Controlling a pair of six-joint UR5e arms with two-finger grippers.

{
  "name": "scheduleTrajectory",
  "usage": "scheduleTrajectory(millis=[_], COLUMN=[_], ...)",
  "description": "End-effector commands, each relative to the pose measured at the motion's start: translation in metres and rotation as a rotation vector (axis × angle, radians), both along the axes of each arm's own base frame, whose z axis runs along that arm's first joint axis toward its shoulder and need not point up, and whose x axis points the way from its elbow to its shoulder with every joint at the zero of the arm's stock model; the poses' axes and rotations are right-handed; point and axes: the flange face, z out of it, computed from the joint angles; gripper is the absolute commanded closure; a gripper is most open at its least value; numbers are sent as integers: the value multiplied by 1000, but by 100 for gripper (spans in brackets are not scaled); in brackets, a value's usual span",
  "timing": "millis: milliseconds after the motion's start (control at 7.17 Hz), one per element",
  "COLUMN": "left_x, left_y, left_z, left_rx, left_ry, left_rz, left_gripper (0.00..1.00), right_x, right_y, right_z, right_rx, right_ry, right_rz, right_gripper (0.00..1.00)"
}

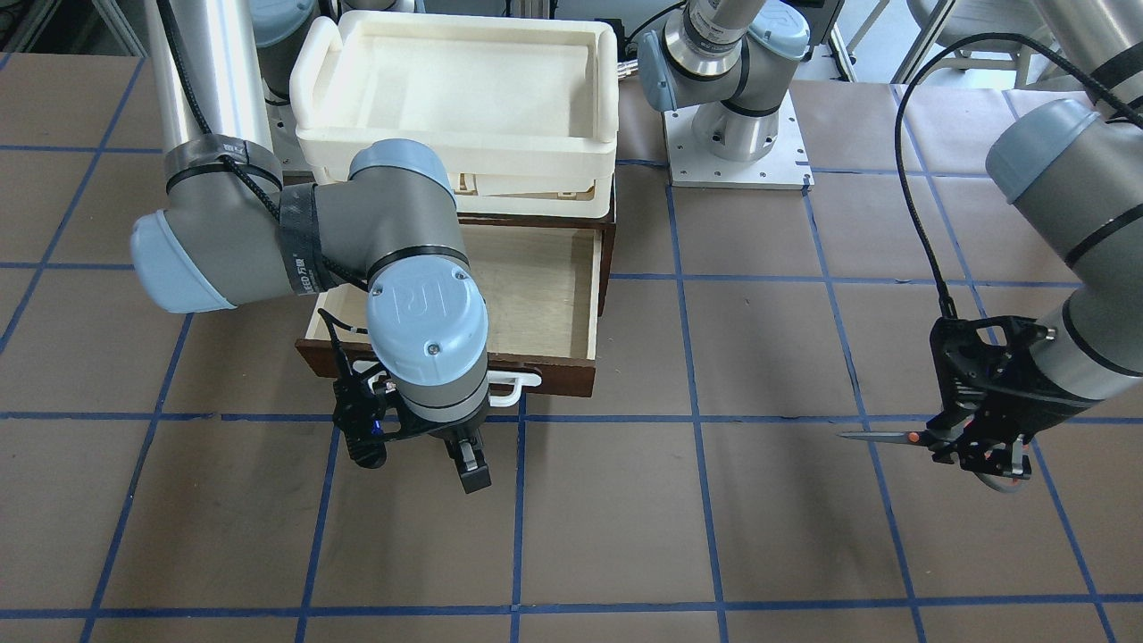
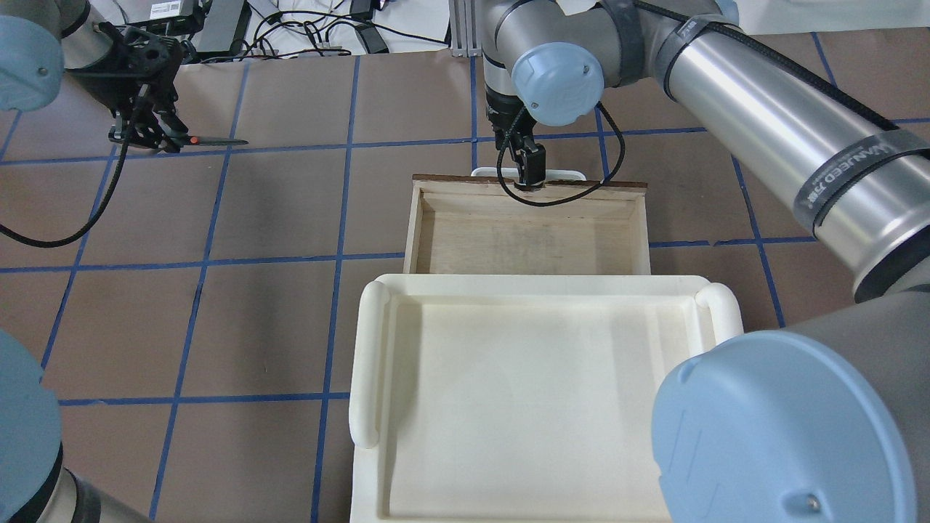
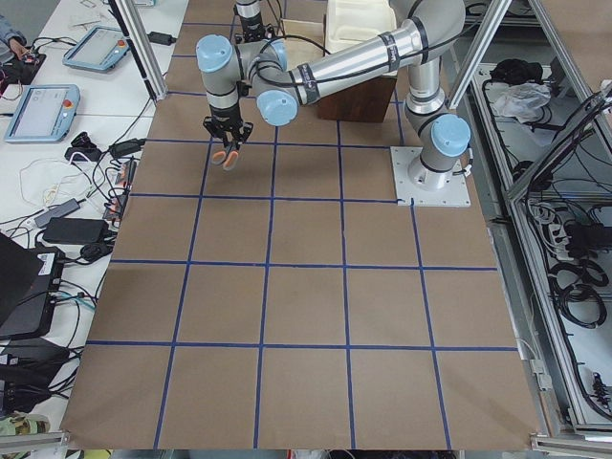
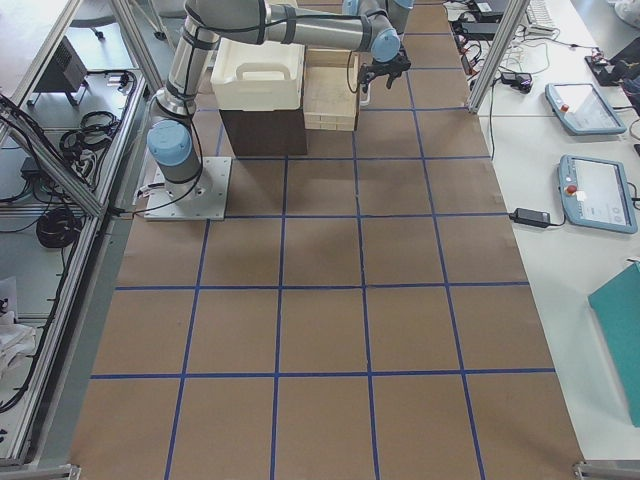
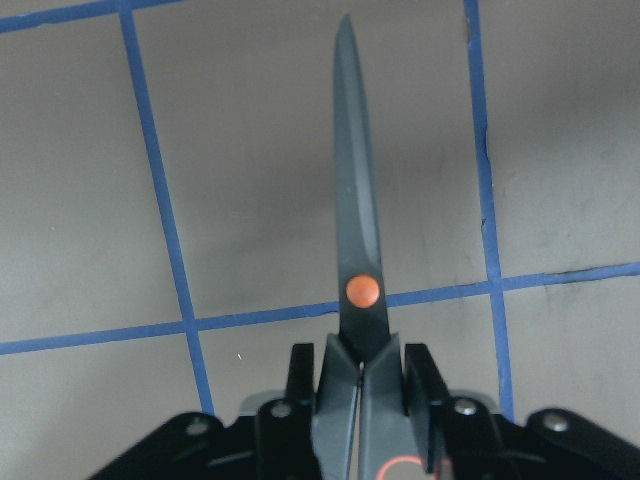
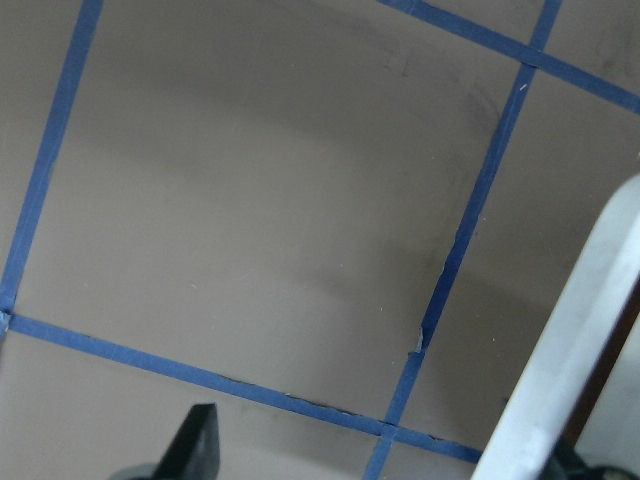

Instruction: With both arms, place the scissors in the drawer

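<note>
Over on the robot's left side of the bench (image 1: 759, 536), well away from the drawer (image 2: 523, 243), the left gripper (image 5: 362, 362) has the scissors (image 5: 358, 230). Its fingers (image 5: 418, 385) are clamped on the dark handles just behind the orange pivot dot. The blades are closed and stick straight out past the fingertips, pointing toward the drawer side of the bench. From the wrist view they look lifted off the surface, not lying on it.

The drawer is pulled out of its dark wooden box (image 1: 609, 250), pale wood inside, nothing in it. A cream-white tray (image 2: 370, 363) sits on top of the box.

The right gripper (image 2: 529, 173) hangs right at the front of the drawer by the white bar handle (image 1: 522, 379). Its fingers (image 6: 198, 440) are spread apart. In the right wrist view the handle runs along one side, just inside the far finger, and they aren't closed around it.
</note>
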Motion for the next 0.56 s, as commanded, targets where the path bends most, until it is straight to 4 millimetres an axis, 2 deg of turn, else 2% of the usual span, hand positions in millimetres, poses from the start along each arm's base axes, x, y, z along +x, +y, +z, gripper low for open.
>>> scheduleTrajectory(millis=[0,279,418], left_x=[0,0,1], left_y=[0,0,0], left_z=[0,-1,-2], left_rx=[1,4,5], left_ry=[0,1,2], left_rz=[0,0,2], left_gripper=[100,100,100], right_x=[2,2,2], right_y=[3,4,4], right_z=[-2,-9,-6], right_rx=[8,21,15], right_ry=[-3,-1,1], right_rz=[-15,-18,-19], right_gripper=[1,1,1])
